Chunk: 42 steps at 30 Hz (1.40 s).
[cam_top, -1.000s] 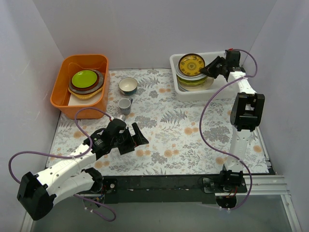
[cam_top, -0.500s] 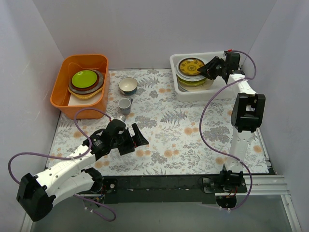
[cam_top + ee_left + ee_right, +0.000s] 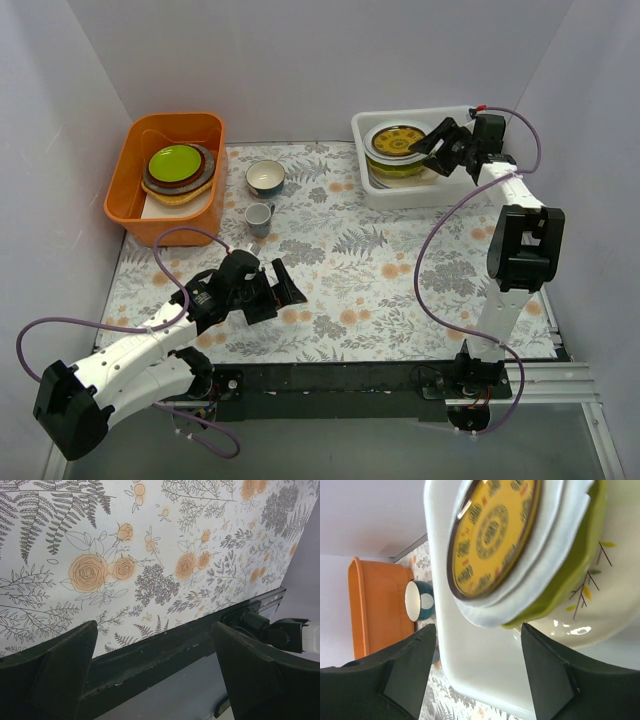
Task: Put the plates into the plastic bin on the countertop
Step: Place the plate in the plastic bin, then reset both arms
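- The right claw [image 3: 432,152] hangs over the plastic bin [image 3: 395,192] at the far right of the bench [image 3: 380,270]. Its fingers are spread wide and grip nothing.
- From its wrist view, the small brown-and-yellow plate [image 3: 492,535] lies flat on top of the pile in the bin, beyond the tips of the fingers. I'd say it has been let go.
- Under it sit a white plate [image 3: 545,555], an olive-green plate [image 3: 580,565] and a cream plate with a sprig [image 3: 600,600]. They are nested smallest on top, which keeps the pile steady inside the bin walls.
- The left claw [image 3: 280,300] hovers low over the near-left of the bench, also open and empty; its wrist camera sees only the flowered cloth and the dark near edge. It looks parked out of the way, waiting its turn.
- The orange tub [image 3: 120,190] at far left holds another stack, topped by a bright green plate [image 3: 174,160] and not yet moved. It is on the left arm's side, so that arm is probably meant to fetch it.
- A teal-lined bowl [image 3: 265,178] and a grey cup [image 3: 258,217] stand just right of the tub. A reach toward the tub should go round them.
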Motion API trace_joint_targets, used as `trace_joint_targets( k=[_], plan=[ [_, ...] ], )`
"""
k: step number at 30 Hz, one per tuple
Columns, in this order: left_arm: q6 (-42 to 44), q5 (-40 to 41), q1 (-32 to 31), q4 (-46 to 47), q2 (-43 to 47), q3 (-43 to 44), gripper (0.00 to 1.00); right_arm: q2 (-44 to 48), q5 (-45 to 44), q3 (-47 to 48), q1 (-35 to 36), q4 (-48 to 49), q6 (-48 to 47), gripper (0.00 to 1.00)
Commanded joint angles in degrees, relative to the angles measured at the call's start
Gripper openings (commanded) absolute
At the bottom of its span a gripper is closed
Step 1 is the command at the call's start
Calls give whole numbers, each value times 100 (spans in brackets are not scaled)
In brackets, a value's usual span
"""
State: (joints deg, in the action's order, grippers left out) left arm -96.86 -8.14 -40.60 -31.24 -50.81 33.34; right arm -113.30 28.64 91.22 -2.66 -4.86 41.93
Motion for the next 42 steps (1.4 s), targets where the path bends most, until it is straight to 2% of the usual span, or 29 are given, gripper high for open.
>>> trace_joint_targets(
  k=[1, 13, 14, 19, 30, 34, 42],
  plan=[
    [79, -65, 35, -66, 54, 137, 98, 203, -26, -70, -60, -435, -334, 77],
    [351, -21, 34, -321, 98, 330, 98, 1502, 71, -1255, -191, -147, -589, 77],
    [404, -38, 35, -356, 62, 374, 98, 1773, 71, -1491, -200, -33, -598, 81],
    [686, -73, 35, -470, -271, 498, 98, 2522, -16, -2020, -209, -85, -800, 86],
    [1099, -12, 35, -584, -693, 998, 98, 4236, -991, -3057, -209, -1078, -1802, 93],
    [1231, 84, 43, -742, -922, 1341, 98, 4999, -1071, -3452, -200, -1306, -1943, 94],
    [1450, 348, 52, -1156, -1554, 2123, 98, 5879, -966, -4268, -200, -1904, -2356, 96]
  ],
)
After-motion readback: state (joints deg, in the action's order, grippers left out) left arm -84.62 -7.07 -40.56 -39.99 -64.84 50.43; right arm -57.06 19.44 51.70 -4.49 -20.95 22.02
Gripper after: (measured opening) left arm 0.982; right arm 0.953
